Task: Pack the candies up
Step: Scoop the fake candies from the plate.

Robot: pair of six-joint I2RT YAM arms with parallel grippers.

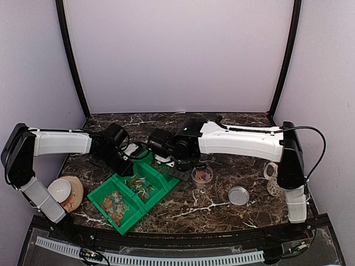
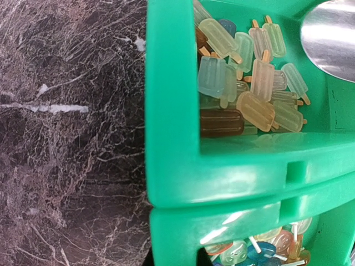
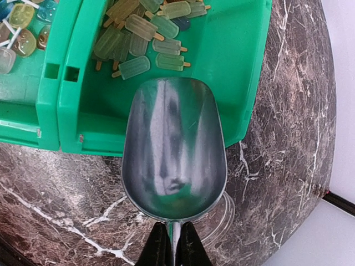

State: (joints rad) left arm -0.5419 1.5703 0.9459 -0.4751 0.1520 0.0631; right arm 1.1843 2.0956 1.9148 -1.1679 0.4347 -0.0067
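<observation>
The right claw (image 3: 172,247) was clenched on the thin handle of a metal scoop (image 3: 175,149), which hung empty over the near end of the green bin (image 3: 238,72). Its mouth faced the candies (image 3: 145,30), a loose heap of ice-lolly shapes at the far end of that bin. More sweets lay in a second bin (image 3: 25,111) butted against the green bin's side. The left claw (image 1: 126,155) sat at the green bin's far corner and was closed. Whether it pinched the bin's wall could not be told, since its fingers were out of sight.

The main risk was the bin sliding. If the scoop drove into the heap and the left claw had no real hold, the light plastic would likely skid across the table (image 3: 288,138) rather than let the sweets ride up.

The handle grip looked narrow, so a loaded scoop could twist and tip sweets out beside the green bin.

The small clear tub (image 1: 202,175) stood just beside the green bin, partly under the scoop, so a low swing might knock it over. Its mouth also seemed narrower than the scoop, so a quick pour would probably scatter sweets toward the lid (image 1: 239,195) beyond it.
</observation>
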